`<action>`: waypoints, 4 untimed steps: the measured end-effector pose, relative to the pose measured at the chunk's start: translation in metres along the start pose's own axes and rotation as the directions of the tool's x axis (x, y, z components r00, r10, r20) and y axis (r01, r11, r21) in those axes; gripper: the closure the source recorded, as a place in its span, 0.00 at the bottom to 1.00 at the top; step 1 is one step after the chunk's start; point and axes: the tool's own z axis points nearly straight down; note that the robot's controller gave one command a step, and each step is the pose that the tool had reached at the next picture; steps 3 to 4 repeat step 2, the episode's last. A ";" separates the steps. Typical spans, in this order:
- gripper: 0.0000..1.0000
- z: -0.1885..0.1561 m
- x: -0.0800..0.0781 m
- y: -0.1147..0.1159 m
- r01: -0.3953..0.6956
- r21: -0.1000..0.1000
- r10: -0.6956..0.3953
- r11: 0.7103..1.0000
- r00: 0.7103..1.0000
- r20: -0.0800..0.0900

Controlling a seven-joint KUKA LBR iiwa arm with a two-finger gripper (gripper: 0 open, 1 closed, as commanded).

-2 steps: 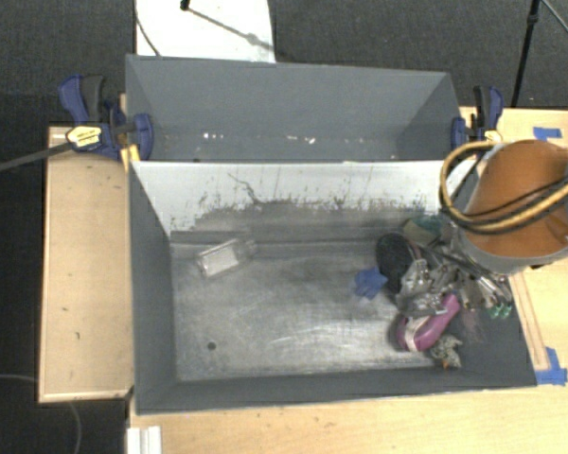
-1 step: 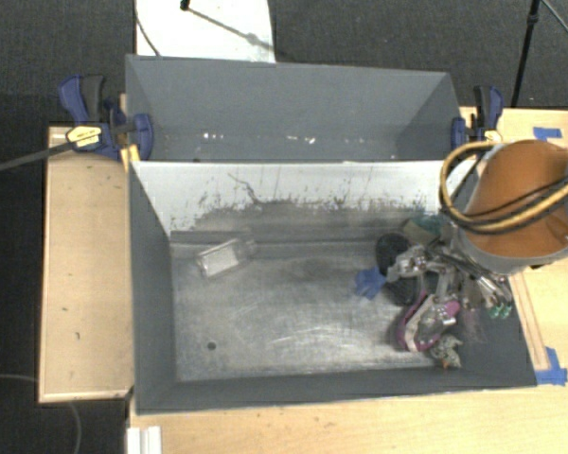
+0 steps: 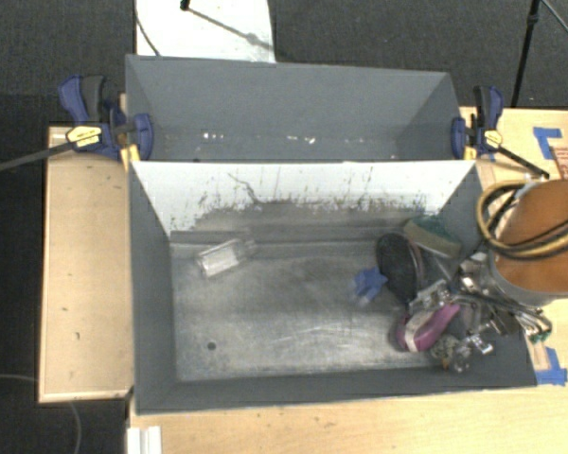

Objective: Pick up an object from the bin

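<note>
Your gripper (image 3: pixel 454 340) sits low in the bin's (image 3: pixel 284 324) front-right corner, with the arm coming in over the right wall. I can't tell whether it's open or closed, since the metal at the tip is a tangle from this angle. Don't assume a grip.

The nearest thing is the purple piece (image 3: pixel 424 326), on the floor by the front wall, right at the tip's left side. I can't tell whether they're touching. Its long axis looks to run from front-left to back-right, roughly pointing at the wrist.

It looks like a short rounded tube, purple with a pale pink band. My guess is that it's light and a bit slippery.

The black lump (image 3: pixel 398 263) is just behind it, with the blue scrap (image 3: pixel 367 284) left of that. The green-grey thing (image 3: pixel 432 236) is further back by the right wall. The clear piece (image 3: pixel 218 256) is well apart, back-left.
</note>
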 end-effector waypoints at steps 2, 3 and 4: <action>1.00 -0.106 -0.011 -0.001 -0.019 0.006 0.018 1.000 1.000 0.011; 1.00 -0.106 -0.011 -0.001 -0.019 0.006 0.018 1.000 1.000 0.011; 1.00 -0.106 -0.011 -0.001 -0.019 0.006 0.018 1.000 1.000 0.011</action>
